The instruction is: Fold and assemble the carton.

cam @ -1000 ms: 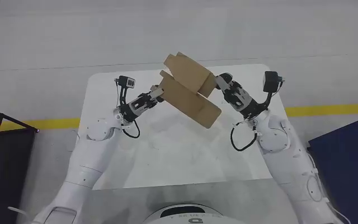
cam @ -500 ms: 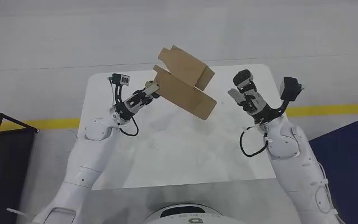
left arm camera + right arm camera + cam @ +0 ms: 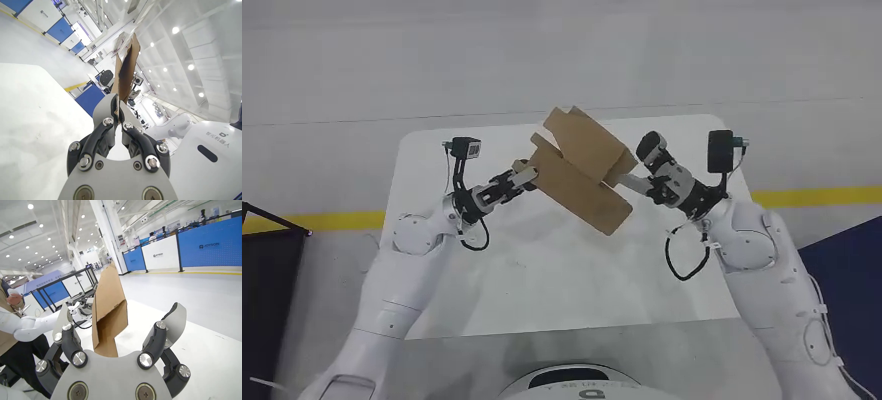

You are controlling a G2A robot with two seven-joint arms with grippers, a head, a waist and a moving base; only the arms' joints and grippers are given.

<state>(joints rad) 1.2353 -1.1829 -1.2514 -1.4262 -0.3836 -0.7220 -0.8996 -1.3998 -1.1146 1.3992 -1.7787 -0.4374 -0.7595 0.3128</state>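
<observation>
A brown cardboard carton (image 3: 584, 168) hangs in the air above the back middle of the white table (image 3: 542, 280), partly unfolded with flaps sticking out. My left gripper (image 3: 529, 172) is shut on a flap at the carton's left end; in the left wrist view the fingers (image 3: 118, 111) pinch the cardboard edge (image 3: 128, 70). My right gripper (image 3: 635, 165) is open at the carton's right end. In the right wrist view the carton (image 3: 109, 315) stands between the spread fingers (image 3: 174, 315), touching neither pad.
The table's rounded corners and edges lie close under both arms. A yellow floor line (image 3: 332, 220) shows on both sides of the table. A dark blue panel (image 3: 852, 260) stands at the right, a dark frame (image 3: 262, 260) at the left.
My right gripper, which had pulled away to the right half a second ago, has come back to the carton's right end. The carton has shifted slightly right and down.
</observation>
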